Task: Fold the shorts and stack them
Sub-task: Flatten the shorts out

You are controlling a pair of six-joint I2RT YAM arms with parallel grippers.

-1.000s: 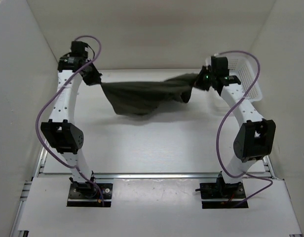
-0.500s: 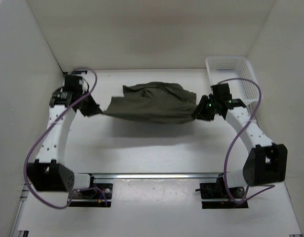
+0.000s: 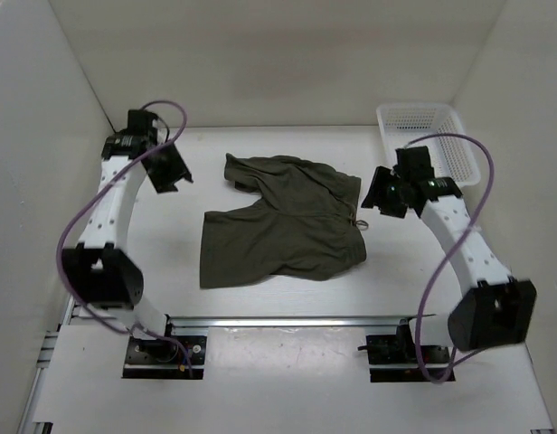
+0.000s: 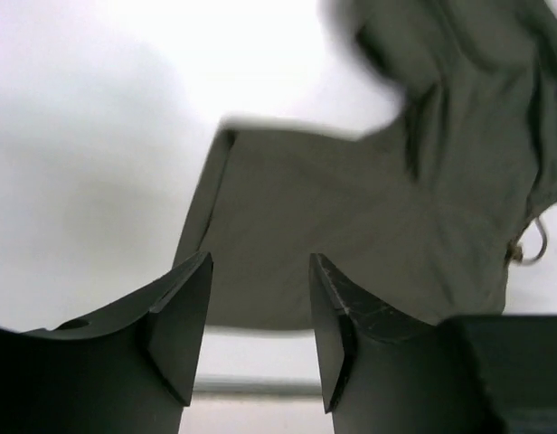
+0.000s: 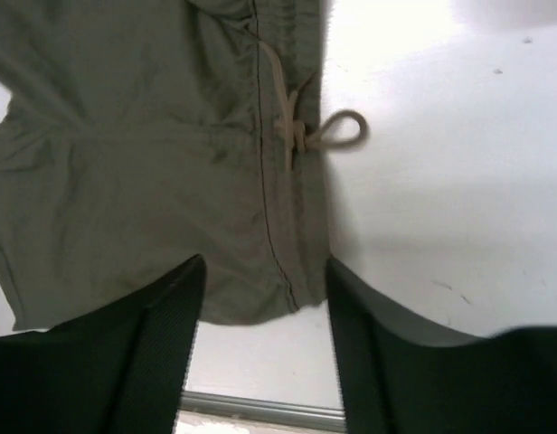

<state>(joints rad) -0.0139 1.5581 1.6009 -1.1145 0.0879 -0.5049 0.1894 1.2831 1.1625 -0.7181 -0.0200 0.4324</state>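
As left gripper (image 4: 259, 269) and right gripper (image 5: 265, 268) gape, shorts (image 3: 283, 224) lie seemingly rumpled.

shorts (image 3: 283, 226) spread on table (image 3: 396, 271) | left tool (image 3: 174, 172) apart | right tool (image 3: 380, 194) just beside shorts

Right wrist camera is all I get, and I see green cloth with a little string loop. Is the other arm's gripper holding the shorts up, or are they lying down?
Observer: The left gripper is open and holds nothing. The shorts lie loose on the table.
Operator: Are both legs nice and flat?
Observer: No. The near leg is spread flat, but the far leg is bunched up.
Operator: Is there anything else on the table?
Observer: Yes, a white basket sits in the far right corner, behind the right arm.
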